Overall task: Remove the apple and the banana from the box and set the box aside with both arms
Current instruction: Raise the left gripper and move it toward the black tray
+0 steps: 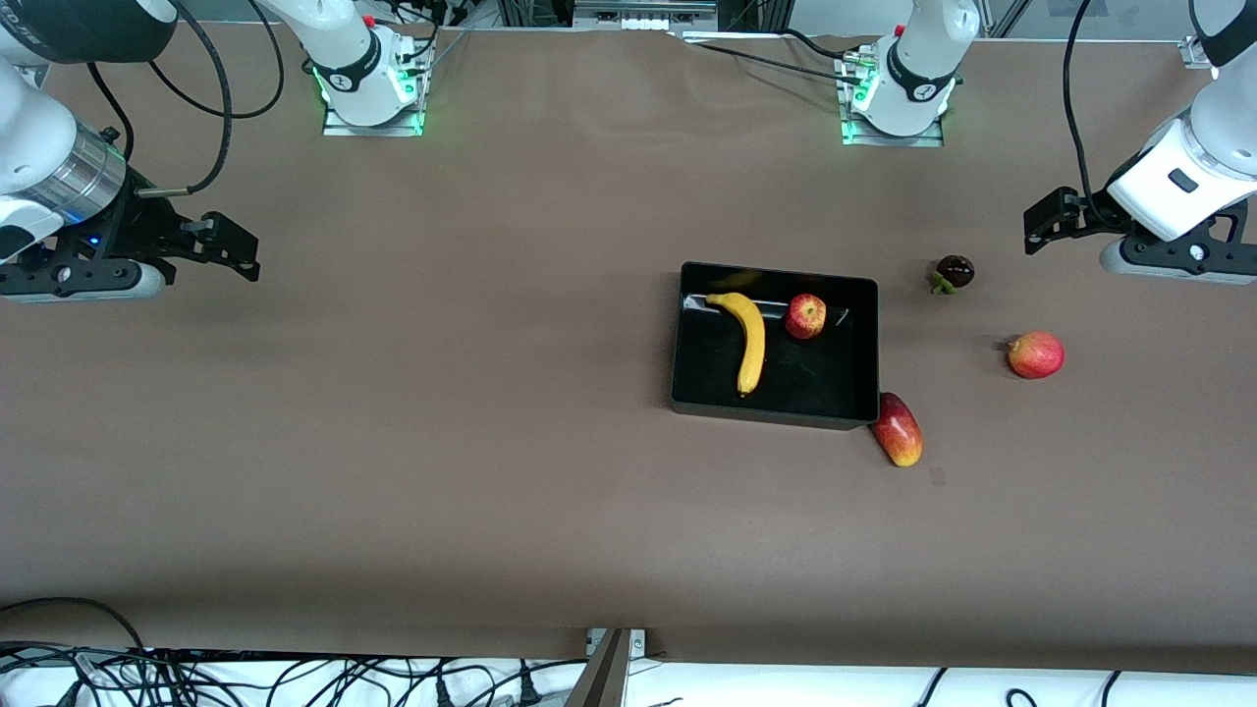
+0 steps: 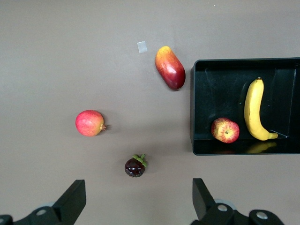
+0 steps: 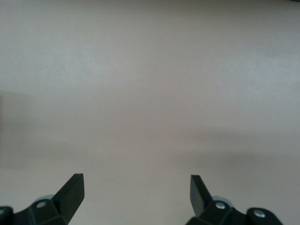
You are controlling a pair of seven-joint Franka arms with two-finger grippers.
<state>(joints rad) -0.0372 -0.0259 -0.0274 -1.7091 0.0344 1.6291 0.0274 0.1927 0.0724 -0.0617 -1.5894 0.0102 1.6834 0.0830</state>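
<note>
The glossy black box (image 1: pixel 864 295) sits near the table's middle, toward the left arm's end. A yellow banana (image 1: pixel 750 339) and a small red apple (image 1: pixel 805 316) lie in it, apart from each other. The left wrist view shows the box (image 2: pixel 193 112), the banana (image 2: pixel 254 110) and the apple (image 2: pixel 225 130). My left gripper (image 1: pixel 1043 224) is open and empty, raised over bare table at the left arm's end (image 2: pixel 139 199). My right gripper (image 1: pixel 231 247) is open and empty over bare table at the right arm's end (image 3: pixel 137 194).
A red-yellow mango (image 1: pixel 897 430) lies against the box's corner nearest the front camera. A red fruit with a crown tip (image 1: pixel 1035 354) and a dark mangosteen (image 1: pixel 954 272) lie between the box and the left gripper. A small paper scrap (image 2: pixel 142 46) lies beside the mango.
</note>
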